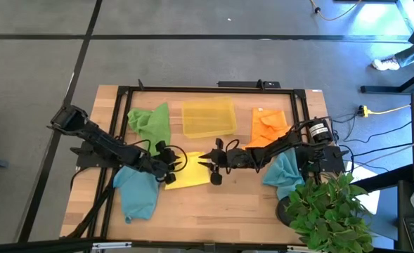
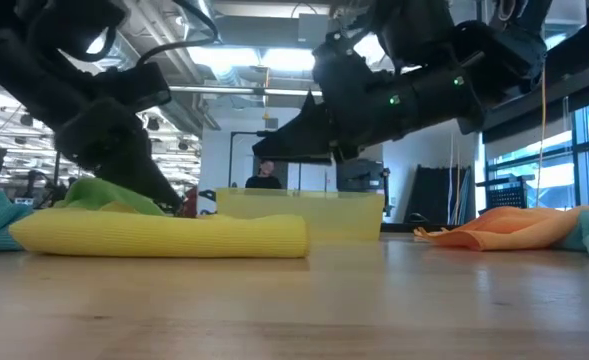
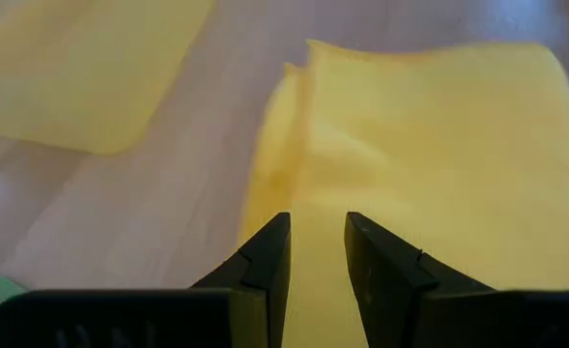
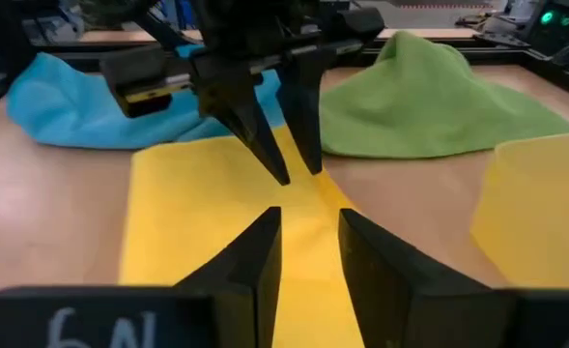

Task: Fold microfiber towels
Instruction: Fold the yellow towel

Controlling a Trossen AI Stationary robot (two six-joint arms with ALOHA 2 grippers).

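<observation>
At table centre, seen from overhead: yellow towel (image 1: 188, 173) lying flat, left gripper (image 1: 178, 162) at one edge, right gripper (image 1: 207, 160) at the opposite edge, tips facing. Around it: green towel (image 1: 150, 121), orange towel (image 1: 268, 126), two teal towels (image 1: 138, 191) (image 1: 285, 175), yellow plastic tray (image 1: 208, 117) behind. From table height: towel's double layer and rolled fold edge (image 2: 164, 234). From the right wrist only: both pairs of fingers slightly parted, left fingers (image 4: 261, 137) pointing down at the cloth, nothing pinched. From the left wrist: fold ridge (image 3: 282, 145) just ahead of narrowly parted fingers (image 3: 265, 256).
</observation>
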